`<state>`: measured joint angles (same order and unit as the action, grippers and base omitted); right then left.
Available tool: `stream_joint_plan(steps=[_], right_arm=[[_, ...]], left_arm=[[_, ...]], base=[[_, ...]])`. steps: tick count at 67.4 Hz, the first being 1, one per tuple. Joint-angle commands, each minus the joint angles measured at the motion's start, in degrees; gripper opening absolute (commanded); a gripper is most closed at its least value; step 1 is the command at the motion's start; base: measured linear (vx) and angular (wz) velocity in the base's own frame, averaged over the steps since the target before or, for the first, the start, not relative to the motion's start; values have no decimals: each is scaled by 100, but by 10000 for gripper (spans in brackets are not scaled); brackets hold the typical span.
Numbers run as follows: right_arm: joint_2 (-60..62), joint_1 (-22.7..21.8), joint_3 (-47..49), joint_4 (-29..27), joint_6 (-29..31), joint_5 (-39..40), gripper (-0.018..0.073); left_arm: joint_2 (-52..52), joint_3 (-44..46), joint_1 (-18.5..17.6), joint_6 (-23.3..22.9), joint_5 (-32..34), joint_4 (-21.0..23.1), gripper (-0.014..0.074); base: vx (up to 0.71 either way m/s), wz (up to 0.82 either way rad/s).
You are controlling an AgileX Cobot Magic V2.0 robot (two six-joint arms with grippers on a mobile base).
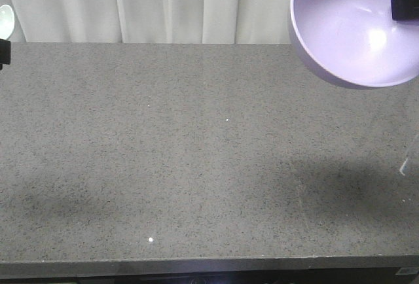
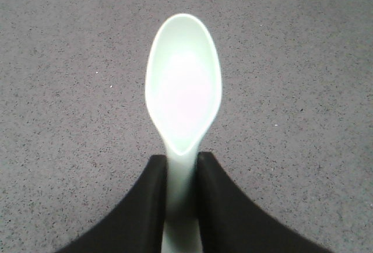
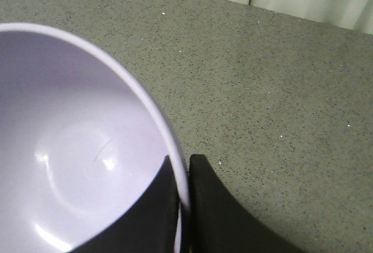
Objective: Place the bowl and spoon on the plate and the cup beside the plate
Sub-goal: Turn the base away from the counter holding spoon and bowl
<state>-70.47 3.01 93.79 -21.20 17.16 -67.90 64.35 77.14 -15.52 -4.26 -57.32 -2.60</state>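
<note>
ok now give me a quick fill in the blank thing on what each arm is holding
1. The left gripper is shut on the spoon by its ____.
2. The right gripper pinches the bowl by its ____.
3. The bowl is held ____ the table, not resting on it.

Missing words: handle; rim; above.

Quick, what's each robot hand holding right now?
Left gripper: closed on the spoon, by its handle.
Right gripper: closed on the bowl, pinching its rim, one finger inside, one outside.
</note>
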Motion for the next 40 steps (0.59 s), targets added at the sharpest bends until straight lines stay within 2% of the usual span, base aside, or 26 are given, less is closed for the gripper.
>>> stream_joint_plan(steps=[1, 40], right_arm=[[117, -27, 154, -88, -12, 357, -4], [117, -27, 154, -88, -12, 357, -4]], left_arm=[[-113, 153, -21, -49, 316, 25, -7], [-113, 153, -21, -49, 316, 25, -7]], base=[[-1, -9], [0, -17]])
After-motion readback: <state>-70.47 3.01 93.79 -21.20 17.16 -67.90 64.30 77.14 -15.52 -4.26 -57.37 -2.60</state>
